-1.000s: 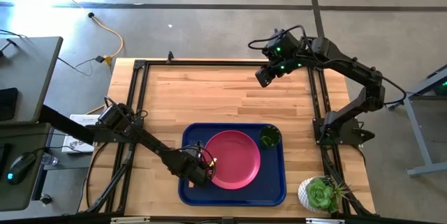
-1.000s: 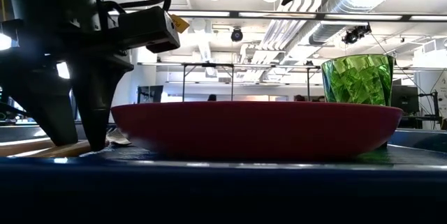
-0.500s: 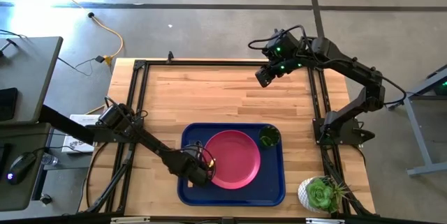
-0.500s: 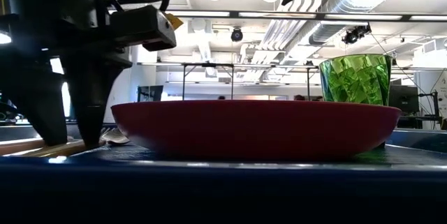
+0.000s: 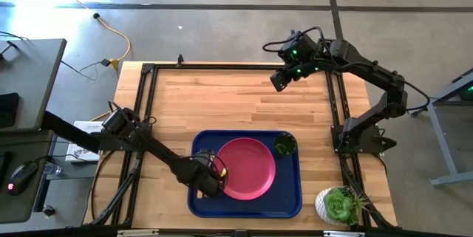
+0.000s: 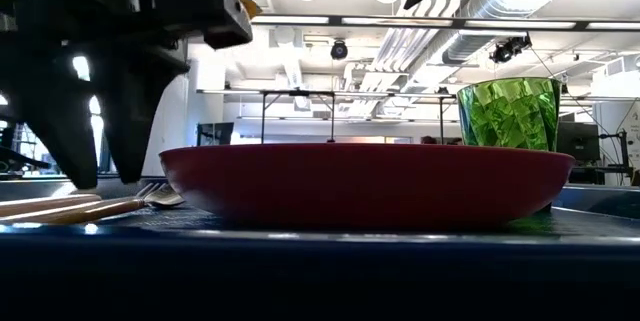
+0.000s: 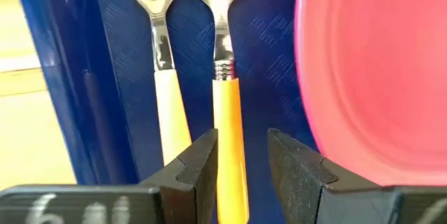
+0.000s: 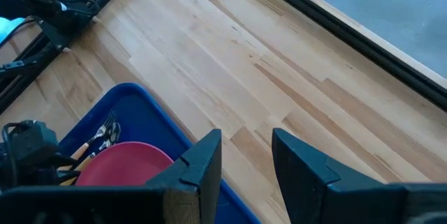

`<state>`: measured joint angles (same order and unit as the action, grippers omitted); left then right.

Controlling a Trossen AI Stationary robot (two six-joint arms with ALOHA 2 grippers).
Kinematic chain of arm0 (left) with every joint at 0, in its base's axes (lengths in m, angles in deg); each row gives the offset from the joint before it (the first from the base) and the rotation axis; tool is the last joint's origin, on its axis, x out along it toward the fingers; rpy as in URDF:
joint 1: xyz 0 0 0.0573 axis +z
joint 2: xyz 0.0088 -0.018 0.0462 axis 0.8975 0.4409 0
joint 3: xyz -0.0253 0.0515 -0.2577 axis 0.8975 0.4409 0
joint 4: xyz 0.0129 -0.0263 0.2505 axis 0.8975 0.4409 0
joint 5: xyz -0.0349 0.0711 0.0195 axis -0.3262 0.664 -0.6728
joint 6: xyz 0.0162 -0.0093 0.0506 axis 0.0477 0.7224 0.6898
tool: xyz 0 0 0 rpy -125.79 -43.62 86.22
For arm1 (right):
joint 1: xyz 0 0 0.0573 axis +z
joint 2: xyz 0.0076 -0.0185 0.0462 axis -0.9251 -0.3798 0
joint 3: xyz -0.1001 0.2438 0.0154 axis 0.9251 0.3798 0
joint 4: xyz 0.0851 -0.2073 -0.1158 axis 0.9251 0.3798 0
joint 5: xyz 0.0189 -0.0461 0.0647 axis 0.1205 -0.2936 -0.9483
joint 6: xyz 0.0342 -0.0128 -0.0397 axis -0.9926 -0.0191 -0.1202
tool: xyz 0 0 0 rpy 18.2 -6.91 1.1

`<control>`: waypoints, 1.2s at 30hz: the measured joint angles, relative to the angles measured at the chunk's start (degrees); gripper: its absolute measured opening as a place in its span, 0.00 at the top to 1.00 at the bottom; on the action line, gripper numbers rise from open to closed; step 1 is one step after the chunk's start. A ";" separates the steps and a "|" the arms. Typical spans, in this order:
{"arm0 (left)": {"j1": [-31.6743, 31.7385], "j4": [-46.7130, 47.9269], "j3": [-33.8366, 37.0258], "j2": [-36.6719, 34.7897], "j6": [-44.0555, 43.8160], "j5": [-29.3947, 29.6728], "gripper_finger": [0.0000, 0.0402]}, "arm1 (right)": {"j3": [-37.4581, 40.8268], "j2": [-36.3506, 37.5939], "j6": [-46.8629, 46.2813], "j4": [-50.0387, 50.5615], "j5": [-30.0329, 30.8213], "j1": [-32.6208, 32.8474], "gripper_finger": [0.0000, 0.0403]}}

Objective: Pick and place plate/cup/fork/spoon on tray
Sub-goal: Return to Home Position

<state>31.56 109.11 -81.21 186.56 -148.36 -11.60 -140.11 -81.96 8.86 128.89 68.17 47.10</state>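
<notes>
Left gripper (image 7: 241, 165), fingers parted and empty, hangs over the spoon (image 7: 222, 56) lying beside the fork (image 7: 162, 63) and plate (image 5: 246, 167) on the tray (image 5: 292, 193); no legible writing.

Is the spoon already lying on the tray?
Yes. The spoon lies flat on the tray, beside the plate, under the open left gripper.

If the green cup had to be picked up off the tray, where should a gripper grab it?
Likely by the upper wall of the cup, coming straight down with one finger inside and one outside. It stands upright, mouth open, in the tray corner, close beside the plate, so a side approach looks cramped.
</notes>
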 joint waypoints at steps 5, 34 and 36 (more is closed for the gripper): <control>0.00 0.57 0.00 -2.44 0.55 1.05 0.72 | 0.00 0.00 -0.01 -0.02 0.00 0.02 0.71; 8.56 -5.81 0.00 -37.27 59.66 18.73 0.72 | 0.00 0.00 4.95 -3.56 -4.11 9.57 0.71; 10.05 -8.98 0.00 -39.60 68.99 16.48 0.72 | 0.00 0.00 3.15 -6.22 -5.70 10.79 0.71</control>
<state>41.62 100.14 -81.21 146.96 -79.37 4.88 -140.11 -81.96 12.01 122.67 62.47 57.90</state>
